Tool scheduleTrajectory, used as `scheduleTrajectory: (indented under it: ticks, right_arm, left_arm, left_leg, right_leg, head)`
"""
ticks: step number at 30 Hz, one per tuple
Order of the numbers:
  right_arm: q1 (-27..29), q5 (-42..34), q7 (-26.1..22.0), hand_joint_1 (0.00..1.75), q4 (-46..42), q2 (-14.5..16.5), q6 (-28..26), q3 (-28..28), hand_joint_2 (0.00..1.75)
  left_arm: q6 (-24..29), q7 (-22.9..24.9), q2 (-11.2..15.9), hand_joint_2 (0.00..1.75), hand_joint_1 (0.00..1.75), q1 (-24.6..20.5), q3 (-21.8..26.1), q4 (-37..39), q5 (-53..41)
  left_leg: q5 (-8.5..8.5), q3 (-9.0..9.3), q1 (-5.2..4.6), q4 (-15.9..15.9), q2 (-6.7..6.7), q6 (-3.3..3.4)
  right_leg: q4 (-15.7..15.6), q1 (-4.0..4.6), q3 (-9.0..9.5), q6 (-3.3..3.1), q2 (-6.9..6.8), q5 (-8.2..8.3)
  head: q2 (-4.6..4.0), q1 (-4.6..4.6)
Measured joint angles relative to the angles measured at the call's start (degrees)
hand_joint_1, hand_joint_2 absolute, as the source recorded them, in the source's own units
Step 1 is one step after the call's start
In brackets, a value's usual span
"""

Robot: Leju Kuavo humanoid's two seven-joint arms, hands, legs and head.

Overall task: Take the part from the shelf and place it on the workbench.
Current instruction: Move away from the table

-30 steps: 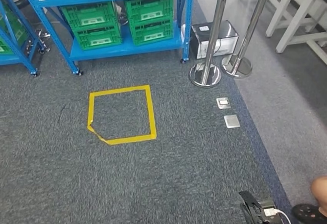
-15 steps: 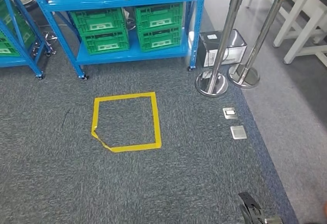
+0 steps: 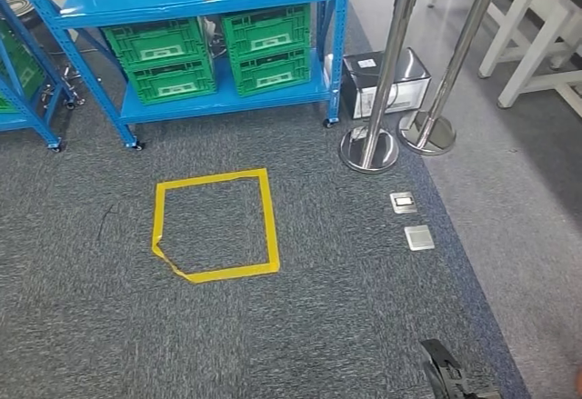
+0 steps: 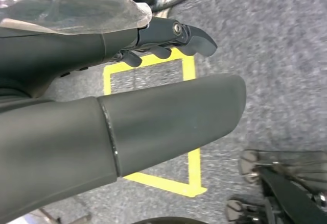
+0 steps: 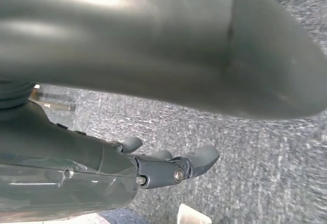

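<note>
shelf [image 3: 205, 99] holds green crates [image 3: 205, 49], contents hidden; left robot hand [image 4: 115, 117] and right robot hand [image 5: 154, 55] spread, empty.

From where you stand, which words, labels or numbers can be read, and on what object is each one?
None can be read.
Green crates: white labels on the fronts, too small to read.
Dark box beside the stanchions: white stickers, too small to read.
Yellow tape square: no text.

A yellow tape square [image 3: 214, 224] lies on the grey carpet [image 3: 309, 308]. Green crates [image 3: 267, 41] sit low down. Two shiny posts [image 3: 385, 72] stand beside a grey box [image 3: 415, 70].
</note>
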Motion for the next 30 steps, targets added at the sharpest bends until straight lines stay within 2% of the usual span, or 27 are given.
scheduleTrajectory:
  ticks: [1,3,6,7,9,10,11,12,13,15,16,17,20,21,22,23,25,26,27,28,30]
  right_arm:
    - [-0.1,0.0,0.1,0.00,0.0,0.0,0.1,0.0,0.00]
    - [-0.2,0.0,0.2,0.00,0.0,0.0,0.4,0.0,0.00]
    - [-0.2,0.0,0.4,0.00,0.0,0.0,0.6,0.1,0.00]
    - [-0.3,0.0,0.4,0.00,0.0,0.0,0.6,0.2,0.00]
    - [-0.3,0.0,0.4,0.00,0.0,0.0,0.6,0.3,0.00]
    - [-0.3,0.0,0.4,0.00,0.0,0.0,0.6,0.3,0.00]
    - [-0.2,0.0,0.4,0.00,0.0,0.0,0.6,0.4,0.00]
    - [-0.2,0.0,0.4,0.00,0.0,0.0,0.7,0.4,0.00]
    - [-0.2,0.0,0.4,0.00,0.0,0.0,0.7,0.5,0.00]
    - [-0.2,0.0,0.4,0.00,0.1,0.0,0.7,0.5,0.00]
    - [-0.2,0.0,0.4,0.00,0.1,0.0,0.7,0.6,0.00]
    - [-0.2,0.0,0.4,0.00,0.1,0.0,0.7,0.7,0.00]
    - [-0.3,0.0,0.4,0.00,0.1,0.0,0.7,0.8,0.00]
    - [-0.3,0.0,0.4,0.00,0.1,0.0,0.8,0.9,0.00]
    - [-0.3,0.0,0.4,0.00,0.1,0.0,1.0,0.9,0.00]
    - [-0.3,0.0,0.4,0.00,0.1,0.0,1.1,0.9,0.00]
    - [-0.3,0.0,0.3,0.00,0.1,0.0,1.2,0.9,0.00]
    - [-0.3,0.0,0.3,0.00,0.1,0.0,1.2,0.9,0.00]
    - [-0.3,0.0,0.3,0.00,0.1,0.0,1.2,0.9,0.00]
    - [-0.3,0.0,0.3,0.00,0.1,0.0,1.2,1.0,0.00]
    - [-0.3,0.0,0.3,0.00,0.1,0.0,1.2,1.0,0.00]
  left_arm:
    - [0.0,-0.1,0.0,0.00,0.00,-0.1,0.0,0.0,0.0]
    - [0.1,-0.4,0.2,0.00,0.00,-0.1,0.0,0.0,-0.1]
    - [0.0,-0.6,0.1,0.00,0.00,0.0,0.0,0.0,-0.2]
    - [0.0,-0.6,0.0,0.00,0.00,0.0,0.0,0.0,-0.3]
    - [0.0,-0.6,0.0,0.00,0.00,-0.2,0.0,0.0,-0.3]
    - [0.0,-0.6,0.0,0.00,0.00,-0.3,0.0,0.0,-0.4]
    - [0.0,-0.6,0.0,0.00,0.00,-0.3,0.0,0.0,-0.4]
    - [0.0,-0.6,0.0,0.00,0.00,-0.2,0.0,0.0,-0.4]
    - [0.0,-0.6,0.0,0.00,0.00,-0.1,0.0,0.0,-0.4]
    - [0.0,-0.6,-0.1,0.00,0.00,-0.1,0.0,0.0,-0.4]
    - [0.0,-0.6,-0.1,0.00,0.00,-0.1,0.0,0.0,-0.4]
    - [0.0,-0.6,-0.1,0.00,0.00,-0.2,0.0,0.0,-0.4]
    - [0.0,-0.6,-0.1,0.00,0.00,-0.2,0.0,0.0,-0.4]
    - [0.0,-0.6,-0.1,0.00,0.00,-0.2,0.0,0.0,-0.4]
    - [0.0,-0.7,-0.1,0.00,0.00,-0.2,0.0,0.0,-0.4]
    - [0.0,-0.7,-0.1,0.00,0.00,-0.2,0.0,0.0,-0.4]
    - [0.0,-0.7,-0.1,0.00,0.00,-0.2,0.0,0.0,-0.4]
    - [0.0,-0.7,-0.1,0.00,0.00,-0.1,0.0,0.0,-0.4]
    - [0.0,-0.7,-0.1,0.00,0.00,-0.1,0.0,0.0,-0.4]
    - [-0.1,-0.7,-0.1,0.00,0.00,-0.1,0.0,0.0,-0.4]
    - [-0.1,-0.7,-0.1,0.00,0.00,-0.1,0.0,0.0,-0.4]
  left_leg:
    - [0.31,0.74,-0.27,-2.3,-0.02,0.38]
    - [-0.26,1.27,-0.61,-3.2,-0.07,0.78]
    - [1.34,2.94,-0.24,-5.0,0.00,1.19]
    - [1.39,3.43,-0.08,-5.6,0.07,1.37]
    - [1.18,3.90,-0.05,-5.9,0.11,1.70]
    - [1.00,4.02,-0.06,-5.9,0.06,1.81]
    - [0.79,4.20,-0.06,-5.9,-0.02,1.86]
    - [0.58,4.47,-0.05,-5.9,-0.11,1.84]
    - [0.33,4.84,-0.02,-5.8,-0.21,1.77]
    - [-0.22,5.48,-0.04,-5.6,-0.41,1.42]
    - [-0.42,5.57,-0.10,-5.4,-0.54,1.17]
    - [-0.52,5.54,-0.14,-5.3,-0.65,0.90]
    - [-0.58,5.41,-0.10,-5.2,-0.84,0.23]
    - [-1.19,5.14,-0.08,-4.5,-0.79,-0.08]
    - [-2.46,4.33,-0.01,-2.6,-0.71,-0.44]
    - [-4.28,2.91,0.15,0.5,-0.59,-0.82]
    - [-7.82,-0.85,0.63,8.6,-0.37,-1.46]
    - [-8.48,-2.15,0.89,11.2,-0.29,-1.68]
    - [-8.01,-2.46,1.13,11.7,-0.20,-1.84]
    - [-6.54,-1.63,1.36,9.8,-0.10,-1.97]
    - [-2.55,2.44,1.74,1.4,0.27,-2.11]
  right_leg:
    - [-0.1,0.00,0.21,0.17,0.02,-0.35]
    - [-0.3,0.00,0.49,0.71,0.07,-0.96]
    - [0.5,0.09,0.73,1.56,-0.05,-2.63]
    - [2.6,0.10,-0.03,1.76,-0.10,-3.95]
    - [9.9,0.00,-3.94,2.09,-0.15,-7.44]
    - [13.5,-0.06,-6.16,2.28,-0.15,-8.60]
    - [15.6,-0.13,-7.74,2.43,-0.15,-8.66]
    - [15.5,-0.17,-8.30,2.53,-0.16,-7.51]
    - [13.3,-0.19,-7.77,2.58,-0.16,-5.30]
    - [5.7,-0.16,-5.13,2.48,-0.06,-0.35]
    - [2.7,-0.13,-4.09,2.22,0.01,1.18]
    - [0.9,-0.07,-3.53,1.92,0.07,1.92]
    - [-0.1,-0.09,-3.14,0.86,-0.05,2.23]
    - [-0.4,-0.22,-2.89,0.49,-0.16,2.43]
    - [-0.7,-0.37,-2.64,0.16,-0.30,2.66]
    - [-0.9,-0.48,-2.43,-0.06,-0.45,2.84]
    - [-1.1,-0.51,-2.48,-0.19,-0.66,2.98]
    - [-1.1,-0.55,-2.49,-0.17,-0.75,2.97]
    - [-1.1,-0.61,-2.46,-0.13,-0.82,2.95]
    - [-1.1,-0.71,-2.40,-0.04,-0.86,2.90]
    - [-1.0,-0.83,-2.18,0.36,-0.91,2.71]
  head:
    - [0.00,-0.07]
    - [0.00,-0.21]
    - [0.00,-0.03]
    - [0.00,0.12]
    - [0.00,0.58]
    - [0.00,0.80]
    - [0.00,0.98]
    - [0.00,1.13]
    - [0.00,1.30]
    - [0.00,1.66]
    - [0.00,1.76]
    - [0.00,1.77]
    - [0.00,1.47]
    - [0.00,1.33]
    - [0.00,1.09]
    - [0.00,0.83]
    - [0.00,0.35]
    - [0.00,0.28]
    - [0.00,0.24]
    - [0.00,0.21]
    - [0.00,0.14]
